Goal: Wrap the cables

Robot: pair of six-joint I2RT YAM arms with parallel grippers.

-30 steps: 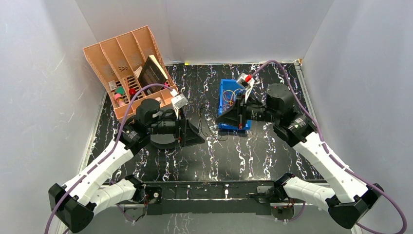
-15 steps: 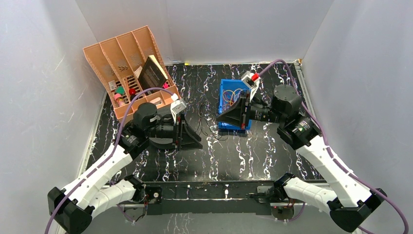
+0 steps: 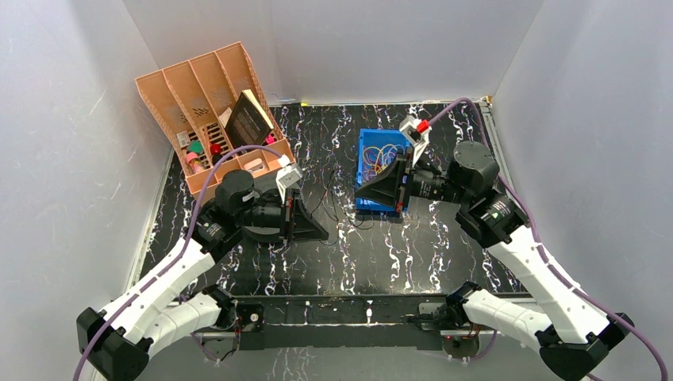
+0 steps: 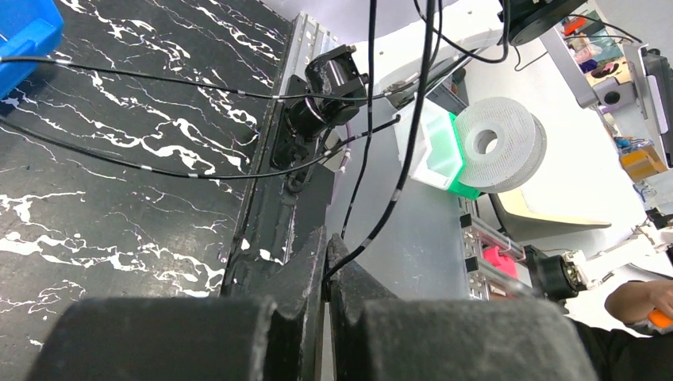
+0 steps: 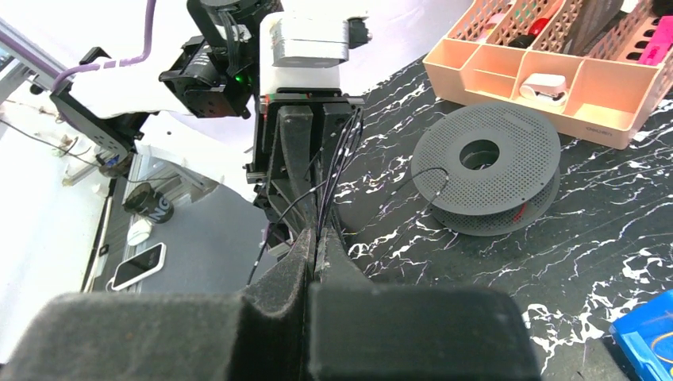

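Observation:
A thin black cable runs up out of my left gripper, whose jaws are shut on it. More black strands stretch across the marbled table towards the blue bin. My right gripper is shut on dark cable strands that lead to the left gripper opposite it. From above, the left gripper and right gripper face each other with slack black cable between them. Coloured cables lie tangled in the blue bin.
A grey perforated spool lies flat on the table beside the left arm, one black strand looping in front of it. An orange divided organizer with small items stands at the back left. White walls enclose three sides.
My left gripper has closed on the black cable and drawn back a little. The right arm has shifted slightly right, still shut.

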